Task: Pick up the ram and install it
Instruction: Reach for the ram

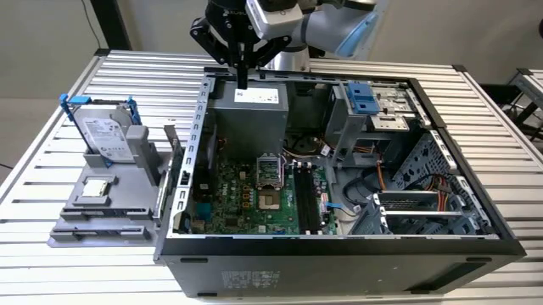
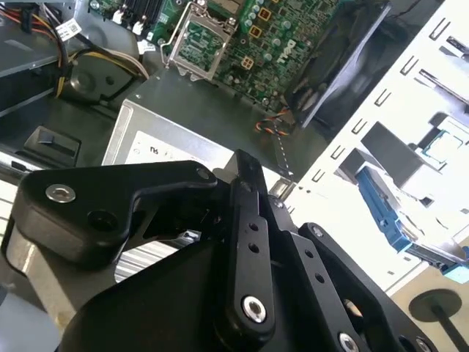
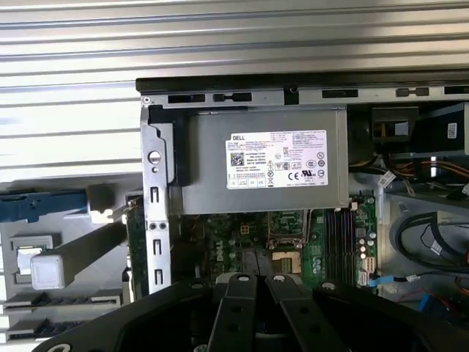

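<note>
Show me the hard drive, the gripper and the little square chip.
hard drive (image 1: 107, 135): exterior view, on its silver front.
gripper (image 1: 241, 82): exterior view, between its black fingertips.
square chip (image 1: 96, 187): exterior view, middle of its silver top.

Soft, even light fills the exterior view: the slatted metal surface (image 1: 102, 82) reads pale and bright, while the inside of the computer case (image 1: 458, 159) sits in gentle shade, darkest along its walls. In the second wrist view the area beyond the case wall is blown out almost to white, washing out the blue bracket (image 2: 385, 209); the black claw (image 2: 245, 165) carries small glints on its screws. In the first wrist view the slats glare in white bands, and the circuit board (image 3: 293, 235) lies dimmer than the power supply (image 3: 264, 169).
</note>
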